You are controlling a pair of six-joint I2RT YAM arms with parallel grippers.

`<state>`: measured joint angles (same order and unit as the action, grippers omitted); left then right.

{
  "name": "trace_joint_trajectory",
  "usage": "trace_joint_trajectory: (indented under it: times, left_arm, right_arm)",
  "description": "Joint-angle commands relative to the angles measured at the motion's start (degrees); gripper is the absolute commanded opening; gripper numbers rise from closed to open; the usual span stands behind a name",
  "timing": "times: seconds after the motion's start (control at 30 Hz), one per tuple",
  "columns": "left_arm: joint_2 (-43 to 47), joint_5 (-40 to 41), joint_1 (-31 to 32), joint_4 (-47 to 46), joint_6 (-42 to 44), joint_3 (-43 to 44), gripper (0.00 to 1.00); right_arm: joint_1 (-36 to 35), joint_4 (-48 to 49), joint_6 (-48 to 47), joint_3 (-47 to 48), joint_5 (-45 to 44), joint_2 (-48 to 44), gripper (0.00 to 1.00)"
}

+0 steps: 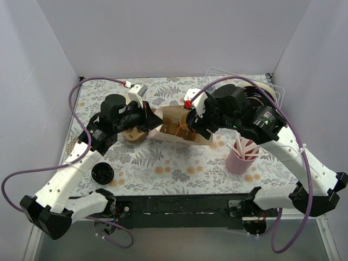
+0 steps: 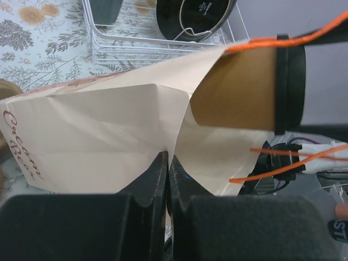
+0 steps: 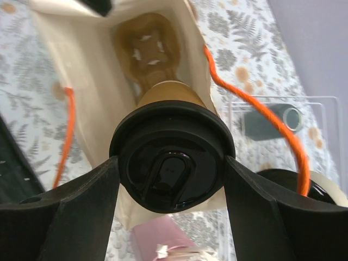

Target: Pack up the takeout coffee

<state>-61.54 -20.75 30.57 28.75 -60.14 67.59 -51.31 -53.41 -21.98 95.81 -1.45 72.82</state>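
Right hand (image 3: 169,163) clamps the small kraft-brown paper cup with black plastic lid (image 2: 239,89), its base just inside the mouth of the cream paper bag (image 2: 98,136). Left hand (image 2: 167,163) is pinched shut on the bag's edge. Danger: that thin pinch slips and the mouth collapses, or the orange cord handle (image 3: 250,109) snags the lid. A pink tumbler of stirrers (image 1: 239,155) and a white wire rack (image 2: 136,43) crowd the tabletop (image 1: 174,163) nearby.

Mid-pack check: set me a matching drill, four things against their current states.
1. left gripper
2. right gripper
3. bag
4. pink cup

a. coffee entering its mouth
b. shut on the bag's edge
c. standing upright, untouched
d. holding the coffee

Pairs: 1-b, 2-d, 3-a, 4-c
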Motion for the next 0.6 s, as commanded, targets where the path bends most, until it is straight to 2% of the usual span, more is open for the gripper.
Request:
trace_joint_trajectory:
  times: [0.0,0.13,0.3,0.43,0.57]
  left_arm:
    - [3.2,-3.4,0.4,-5.2,4.1,-1.8,0.00]
    - [4.1,-5.9,0.5,-4.8,7.8,-3.1,0.00]
    - [3.2,-6.9,0.5,-4.6,9.7,-2.6,0.00]
    - [2.2,-6.4,0.4,-4.3,9.3,-1.4,0.00]
    - [2.0,-6.0,0.5,-4.3,6.8,-1.0,0.00]
  right_arm:
    - [-0.2,5.1,-6.1,-2.0,-10.0,-1.6,0.49]
    - [-0.2,9.2,-8.9,-5.9,-10.3,-2.5,0.48]
    - [-0.2,14.8,-11.4,-12.5,-4.8,-5.1,0.48]
    - [-0.3,16.2,-16.5,-19.1,0.0,-8.7,0.48]
    - [-0.3,16.3,-19.8,-20.7,1.1,-10.6,0.46]
